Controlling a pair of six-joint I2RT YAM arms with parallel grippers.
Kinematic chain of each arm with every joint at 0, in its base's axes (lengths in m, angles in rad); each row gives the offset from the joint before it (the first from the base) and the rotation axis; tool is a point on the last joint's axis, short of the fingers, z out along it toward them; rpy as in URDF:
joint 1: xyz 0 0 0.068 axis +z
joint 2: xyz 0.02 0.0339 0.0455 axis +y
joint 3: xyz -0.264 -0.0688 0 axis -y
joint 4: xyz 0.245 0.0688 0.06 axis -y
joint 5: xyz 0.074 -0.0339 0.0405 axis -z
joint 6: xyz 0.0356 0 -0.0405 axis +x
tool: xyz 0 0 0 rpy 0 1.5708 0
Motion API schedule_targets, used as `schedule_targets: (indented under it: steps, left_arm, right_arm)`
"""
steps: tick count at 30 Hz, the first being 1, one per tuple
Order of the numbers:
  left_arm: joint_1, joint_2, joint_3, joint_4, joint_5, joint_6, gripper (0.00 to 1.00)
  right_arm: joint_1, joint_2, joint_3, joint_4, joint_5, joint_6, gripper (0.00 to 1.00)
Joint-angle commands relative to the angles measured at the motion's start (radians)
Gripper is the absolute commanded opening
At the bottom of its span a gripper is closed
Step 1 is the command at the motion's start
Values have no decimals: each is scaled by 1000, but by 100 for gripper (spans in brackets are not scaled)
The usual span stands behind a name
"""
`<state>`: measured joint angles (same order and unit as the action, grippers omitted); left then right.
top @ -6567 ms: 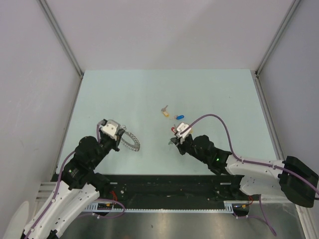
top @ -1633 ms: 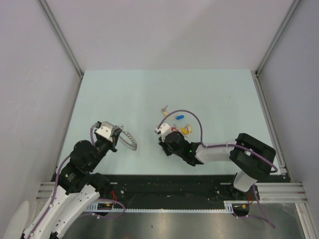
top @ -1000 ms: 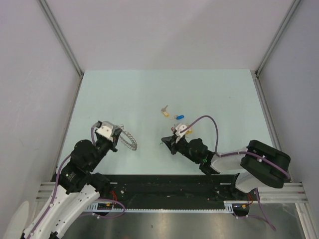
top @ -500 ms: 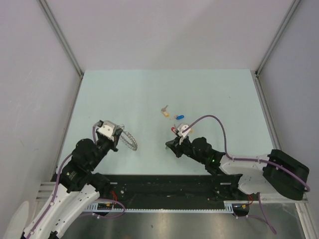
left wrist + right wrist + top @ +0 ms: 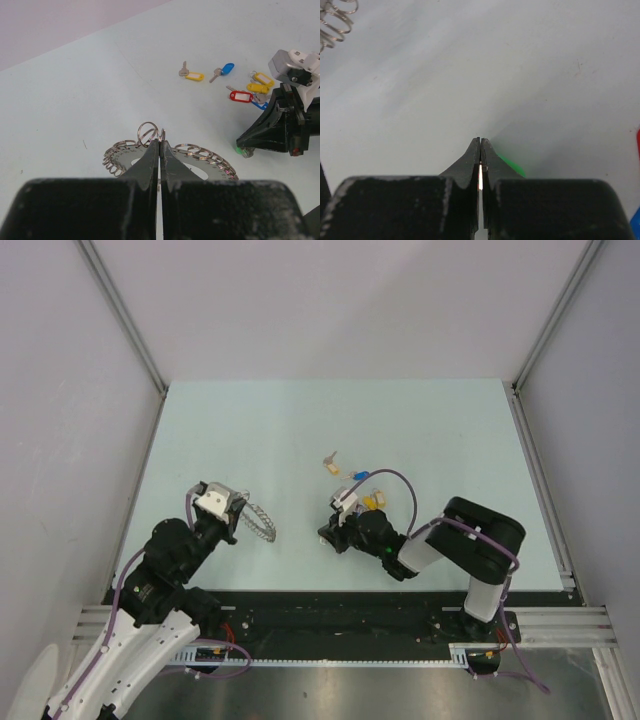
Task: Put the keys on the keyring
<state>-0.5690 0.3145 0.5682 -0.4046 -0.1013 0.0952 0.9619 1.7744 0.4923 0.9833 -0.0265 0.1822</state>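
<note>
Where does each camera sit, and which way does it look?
Top: above and behind, looking down at the table; left arm and right arm show.
Left wrist: on its arm, looking along the shut left hand at the keyring and keys.
Right wrist: on its arm, looking along the shut right hand at the table.
Shared: both wrist views show the keyring.

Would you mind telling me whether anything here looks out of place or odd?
Nothing looks damaged. One oddity: a green tag peeks out beside the shut right claw, apart from the other keys lying loose; whether it is gripped is unclear.
</note>
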Motion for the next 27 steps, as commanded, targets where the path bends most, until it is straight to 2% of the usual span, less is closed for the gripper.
schedule_targets:
  steps: [1,5,10,13,14,17,20,27]
  left_arm:
    - [3,-2,-1,66,9,-8,1]
    - [3,-5,-2,66,8,-6,1]
    - [3,-5,-4,67,6,-6,1]
    - [3,-3,-2,67,6,-5,1]
    - [3,-3,-2,66,6,-5,1]
    - [3,-3,-4,66,8,-5,1]
    - [3,-2,-2,66,11,-5,1]
    - [1,-3,-2,66,15,-5,2]
  right_arm:
    - [-20,103,29,259,-1,2,0]
    - [-18,157,29,340,19,-13,0]
    - [-11,145,29,304,23,-26,0]
    - [-3,105,28,250,23,-36,12]
    - [-2,94,29,235,16,-35,22]
    - [-2,43,29,166,17,-30,36]
    - [-11,-7,29,91,17,-24,46]
    - [-46,-154,146,-297,-4,-4,50]
